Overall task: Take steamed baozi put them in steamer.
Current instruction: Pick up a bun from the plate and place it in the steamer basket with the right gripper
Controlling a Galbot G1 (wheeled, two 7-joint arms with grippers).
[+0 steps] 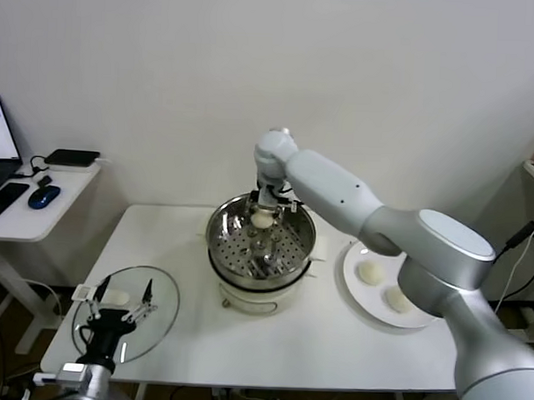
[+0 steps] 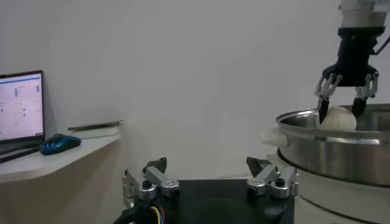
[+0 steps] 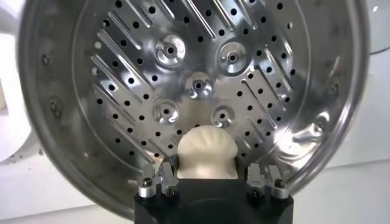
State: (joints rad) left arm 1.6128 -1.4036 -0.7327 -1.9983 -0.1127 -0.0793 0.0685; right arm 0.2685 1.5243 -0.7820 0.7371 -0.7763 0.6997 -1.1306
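Right now the right gripper [image 1: 263, 219] hangs over the steamer [image 1: 227, 223], pointing down, w/ its fingers [image 2: 322, 113] clamped on 1 bun [image 2: 339, 119]. The bun sits between the 2 fingertips, roughly level w/ the steamer's rim and toward the far side of the basket, above the perforated floor. The right wrist view looks straight down past the bun [image 3: 206, 152] onto the holed steel bottom [image 3: 195, 85]; no other bun shows in the basket.

2 more buns lie on the white plate [image 1: 355, 291] to the robot's right of the steamer: 1 nearer the steamer [image 1: 370, 272], 1 closer to the robot [image 1: 397, 298], near each other, not touching as far as I can tell.

The left gripper [image 1: 120, 311] is parked raised at the table's near-left corner, over the glass lid [image 1: 162, 306], fingers [image 2: 151, 180] spread wide apart, holding nothing. Under the lid's glass a pale round thing [image 1: 114, 296] shows, maybe a 4th bun, can't tell for sure.

The steamer basket sits on a white pot base [image 1: 255, 298], about mid-table. The table [image 1: 288, 341] is white, against a plain white wall. On the robot's left stands a side desk [image 1: 25, 222] w/ a laptop [image 2: 21, 106], a blue mouse [image 1: 43, 197] and a dark flat thing [image 1: 72, 157].
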